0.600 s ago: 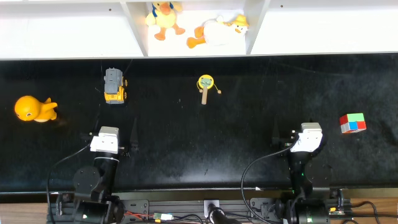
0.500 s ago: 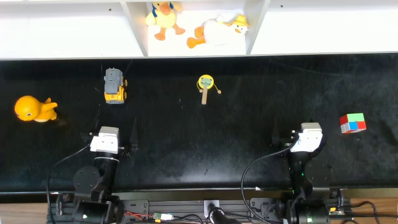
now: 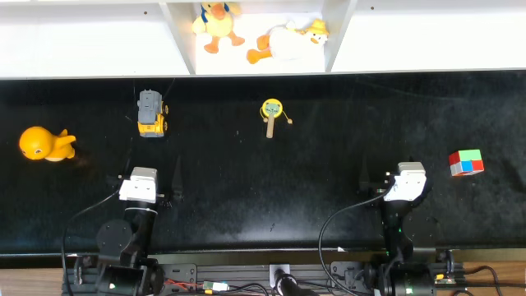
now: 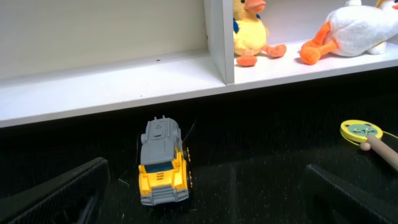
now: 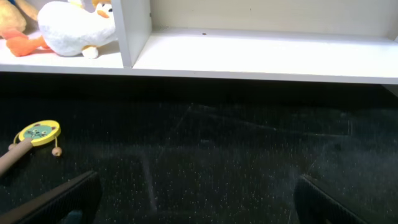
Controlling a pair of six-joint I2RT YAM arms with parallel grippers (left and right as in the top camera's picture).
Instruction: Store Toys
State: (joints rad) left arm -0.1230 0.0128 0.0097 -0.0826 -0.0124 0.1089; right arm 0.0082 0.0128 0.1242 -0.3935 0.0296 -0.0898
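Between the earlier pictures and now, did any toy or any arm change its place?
Nothing visibly changed. The left end effector and the right end effector stay open and empty above the black table. The toy truck, orange duck, rattle and coloured cube lie as before; the yellow plush duck and white plush duck remain on the shelf.

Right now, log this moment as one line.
stored: yellow duck, white duck | loose: truck, rattle, orange duck, cube | left fingers open | right fingers open
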